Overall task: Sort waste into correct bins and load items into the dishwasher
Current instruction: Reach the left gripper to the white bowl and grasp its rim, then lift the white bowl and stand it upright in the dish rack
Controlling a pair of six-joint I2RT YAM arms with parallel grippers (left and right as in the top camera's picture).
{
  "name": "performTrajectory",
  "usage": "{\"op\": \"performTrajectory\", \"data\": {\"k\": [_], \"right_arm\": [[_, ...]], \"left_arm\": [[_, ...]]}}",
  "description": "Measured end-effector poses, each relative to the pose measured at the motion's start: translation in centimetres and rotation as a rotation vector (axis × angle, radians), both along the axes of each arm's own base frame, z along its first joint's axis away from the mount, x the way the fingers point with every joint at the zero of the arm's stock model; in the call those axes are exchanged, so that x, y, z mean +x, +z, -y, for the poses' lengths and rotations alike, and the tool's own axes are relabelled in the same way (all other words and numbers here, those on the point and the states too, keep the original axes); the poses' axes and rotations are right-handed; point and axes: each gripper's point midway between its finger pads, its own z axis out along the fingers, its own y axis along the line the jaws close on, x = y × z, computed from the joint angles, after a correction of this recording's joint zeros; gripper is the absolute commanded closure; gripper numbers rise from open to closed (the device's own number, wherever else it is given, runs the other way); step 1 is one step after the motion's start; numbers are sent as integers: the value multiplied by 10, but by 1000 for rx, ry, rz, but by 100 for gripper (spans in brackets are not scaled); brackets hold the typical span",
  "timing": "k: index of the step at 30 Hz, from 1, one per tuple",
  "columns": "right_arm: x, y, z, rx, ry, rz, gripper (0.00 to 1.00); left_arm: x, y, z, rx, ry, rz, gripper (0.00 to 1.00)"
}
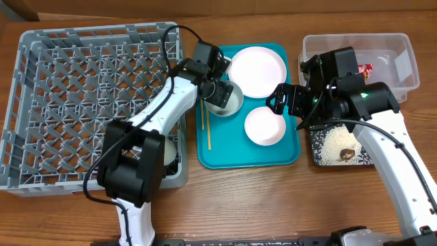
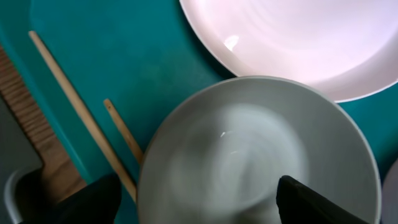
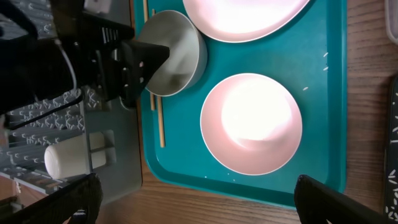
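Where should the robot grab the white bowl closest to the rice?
I'd pinch the bowl by its rim from straight above, one finger inside, one outside, on the side facing the rice. It sits upright and open on the teal tray, with nothing against that edge.

Serving tray [image 1: 225, 147]: teal plastic, smooth, faint sheen. Plate [image 1: 257, 71] and 2 bowls [image 1: 265, 126]: plate and one bowl white, other bowl grey, smooth, glossy glaze with highlights. Cup [image 3: 68, 158]: white, smooth, duller finish. Chopsticks [image 1: 203, 130]: pale bare wood, matt. Dish rack [image 1: 15, 123]: grey moulded plastic, matt. Tub [image 1: 403, 72]: clear glossy plastic. Shallow tray [image 1: 316, 154]: black, matt. Table [image 1: 273, 198]: brown wood grain, satin finish.
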Motion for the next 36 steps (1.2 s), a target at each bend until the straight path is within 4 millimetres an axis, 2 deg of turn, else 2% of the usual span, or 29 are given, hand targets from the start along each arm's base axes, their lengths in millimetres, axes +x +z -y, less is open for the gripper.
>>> {"op": "performTrajectory", "data": {"k": [5,11,15,16,18,20,27,28,29,30,36], "right_arm": [[0,0,0,-1,0,0,0],[0,0,0,0,0,0,0],[0,0,0,0,0,-1,0],[0,0,0,-1,0,-1,0],[0,0,0,0,0,0,0],[0,0,0,0,0,0,0],[0,0,0,0,0,0,0],[0,0,0,0,0,0,0],[0,0,0,0,0,0,0],[0,0,0,0,0,0,0],[0,0,0,0,0,0,0]], "left_arm": [[6,2,2,4,-24,31,35],[7,1,1,13,-42,37,36],[9,-14,-1,24,-46,23,38],[9,-19,-3,28,-46,15,40],[8,-28,-5,35,-43,-3,55],[8,-33,-5,40,-45,-13,65],[4,-34,-6,47,-49,-31,70],[4,-32,-6,48,-49,-35,76],[6,-28,-6,48,-47,-37,92],[7,-25,-6,45,-41,-36,96],[13,19,-5,49,-40,-24,96]]}}
